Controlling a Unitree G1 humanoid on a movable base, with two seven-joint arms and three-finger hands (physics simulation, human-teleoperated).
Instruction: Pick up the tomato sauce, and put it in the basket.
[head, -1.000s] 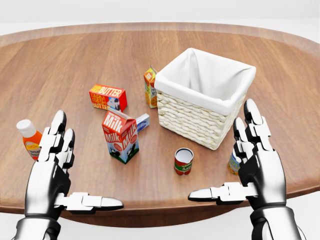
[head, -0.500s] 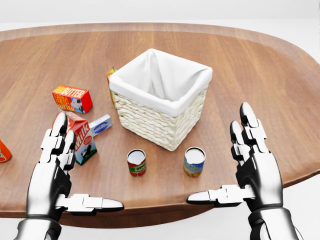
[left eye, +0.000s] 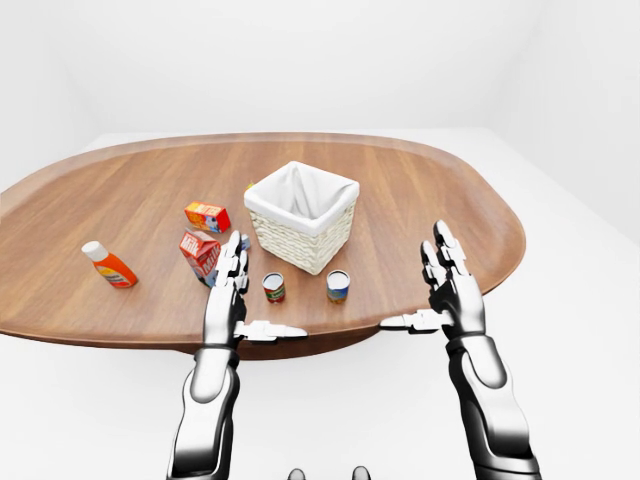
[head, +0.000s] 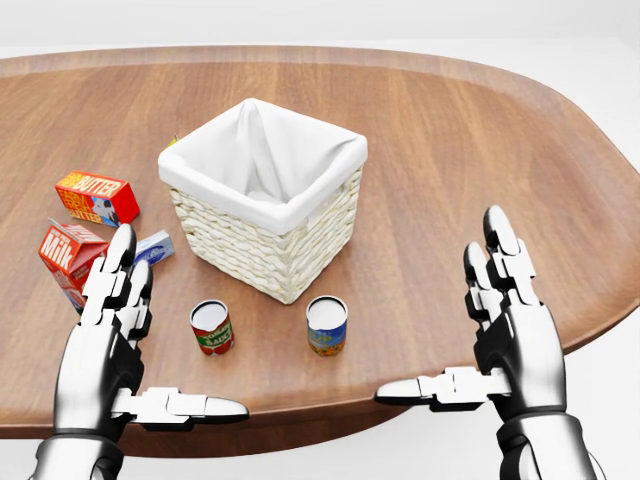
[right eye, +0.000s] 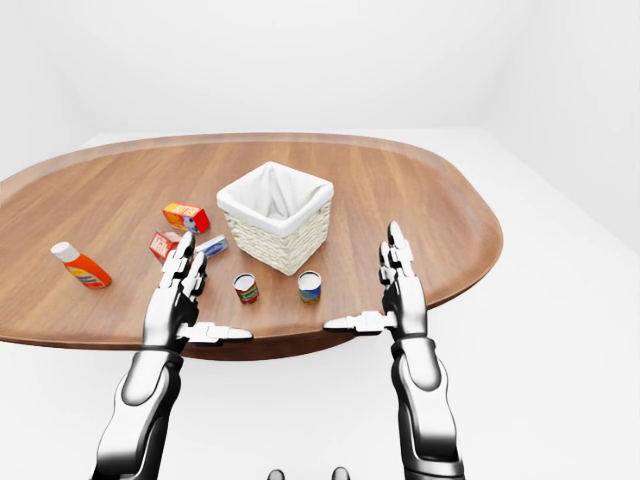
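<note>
The tomato sauce can (head: 211, 327), red with a green band, stands upright on the wooden table, just below the basket's lower-left wall in the head view. The basket (head: 255, 248) is woven wicker with a white cloth liner, and its inside looks bare. My left hand (head: 160, 335) is open, palm inward, just left of the can and apart from it. My right hand (head: 445, 315) is open over the table's near edge, well right of both cans. Neither hand holds anything.
A blue and yellow can (head: 326, 325) stands right of the sauce can. A milk carton (head: 66, 256), a small blue and white box (head: 154, 246) and a butter box (head: 96, 197) lie left of the basket. An orange bottle (left eye: 109, 266) lies far left.
The whole picture has shifted left, so the camera has moved right. The basket and cans now sit nearer the view's centre-left, and the orange bottle has left the head view. Both hands keep their pose.
</note>
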